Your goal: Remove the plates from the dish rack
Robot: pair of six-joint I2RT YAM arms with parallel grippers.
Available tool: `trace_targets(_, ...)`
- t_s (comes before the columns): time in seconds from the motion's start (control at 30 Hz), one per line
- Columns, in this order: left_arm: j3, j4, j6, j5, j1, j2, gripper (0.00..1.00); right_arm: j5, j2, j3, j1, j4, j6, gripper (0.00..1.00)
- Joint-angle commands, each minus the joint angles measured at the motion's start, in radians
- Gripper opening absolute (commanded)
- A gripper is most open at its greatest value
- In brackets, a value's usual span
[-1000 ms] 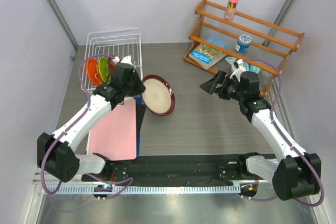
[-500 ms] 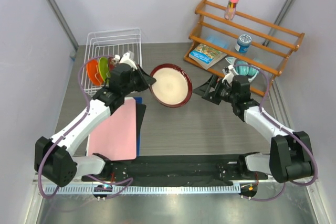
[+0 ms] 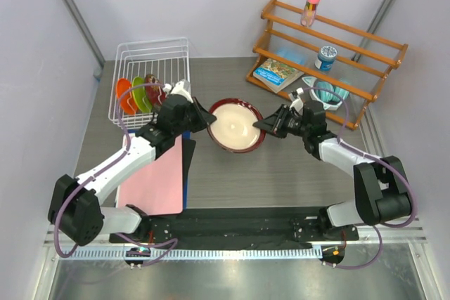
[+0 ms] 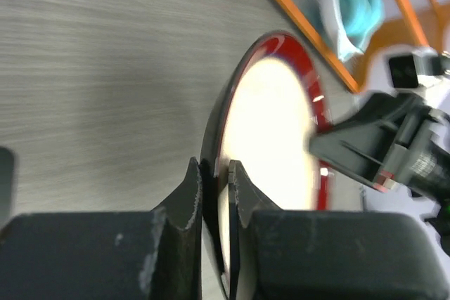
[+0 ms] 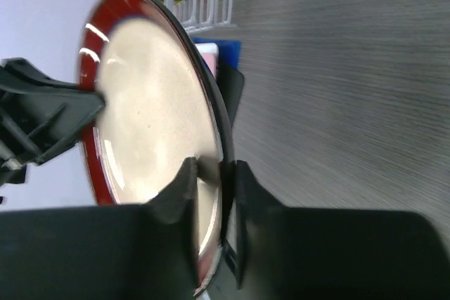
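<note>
The large cream plate (image 3: 235, 126) with its maroon rim hangs over the middle of the table, held from both sides. My left gripper (image 3: 206, 121) is shut on its left rim, and the left wrist view shows its jaws (image 4: 213, 166) pinching the plate's (image 4: 274, 117) edge. My right gripper (image 3: 261, 126) is shut on the opposite rim, jaws (image 5: 213, 166) clamping the plate (image 5: 148, 117). The white wire dish rack (image 3: 151, 57) stands at the back left with the orange plate (image 3: 125, 95), green plate (image 3: 139, 93) and dark red plate (image 3: 156, 93) upright in it.
A pink clipboard (image 3: 156, 173) lies under the left arm. A wooden slatted shelf (image 3: 330, 40) at the back right carries a pink-capped bottle (image 3: 312, 5), a jar (image 3: 325, 57) and a book (image 3: 278, 73). A teal bowl (image 3: 327, 94) sits behind the right gripper.
The left arm has carried the cream plate right, toward the table's middle. The right arm has swung left to meet it, and its jaws have closed from wide open onto the plate's right rim.
</note>
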Motion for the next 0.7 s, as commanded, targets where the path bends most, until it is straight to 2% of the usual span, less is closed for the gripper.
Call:
trace_targets(0.0, 0.04, 0.229, -0.045, 0.026, -0.014, -0.023, 0.0, -0.042, -0.011, -0.002, 0.017, 0.112, 0.022, 0.01)
trace_targets(0.1, 0.04, 0.214, -0.013, 0.015, -0.016, -0.032, 0.0, -0.001, -0.057, -0.004, 0.017, 0.08, 0.009, 0.01)
trace_targets(0.13, 0.041, 0.178, -0.002, 0.006, -0.016, -0.035, 0.07, 0.027, -0.076, -0.002, 0.017, 0.054, -0.011, 0.01)
trace_targets(0.2, 0.04, 0.141, 0.018, -0.024, -0.016, -0.046, 0.3, 0.081, -0.131, 0.01, 0.015, -0.044, -0.039, 0.01)
trace_targets(0.23, 0.037, 0.101, 0.045, -0.079, -0.016, -0.058, 0.4, 0.158, -0.149, 0.016, 0.012, -0.088, -0.072, 0.01)
trace_targets(0.27, 0.032, 0.072, 0.057, -0.106, -0.016, -0.066, 0.43, 0.193, -0.171, 0.022, 0.005, -0.164, -0.091, 0.01)
trace_targets(0.3, 0.03, 0.046, 0.074, -0.135, -0.016, -0.075, 0.56, 0.232, -0.208, 0.027, -0.006, -0.199, -0.103, 0.01)
trace_targets(0.33, 0.027, -0.002, 0.097, -0.211, -0.016, -0.086, 0.61, 0.281, -0.229, 0.025, -0.02, -0.226, -0.113, 0.01)
trace_targets(0.37, 0.017, -0.023, 0.11, -0.247, -0.016, -0.113, 0.65, 0.293, -0.243, 0.022, -0.056, -0.263, -0.125, 0.01)
trace_targets(0.47, -0.017, -0.061, 0.168, -0.354, -0.016, -0.176, 0.66, 0.284, -0.265, 0.01, -0.112, -0.311, -0.155, 0.01)
trace_targets(0.5, -0.026, -0.064, 0.176, -0.379, -0.016, -0.193, 0.7, 0.282, -0.262, 0.001, -0.141, -0.314, -0.163, 0.01)
trace_targets(0.67, -0.048, -0.106, 0.223, -0.52, -0.016, -0.251, 0.77, 0.257, -0.182, -0.016, -0.176, -0.312, -0.197, 0.01)
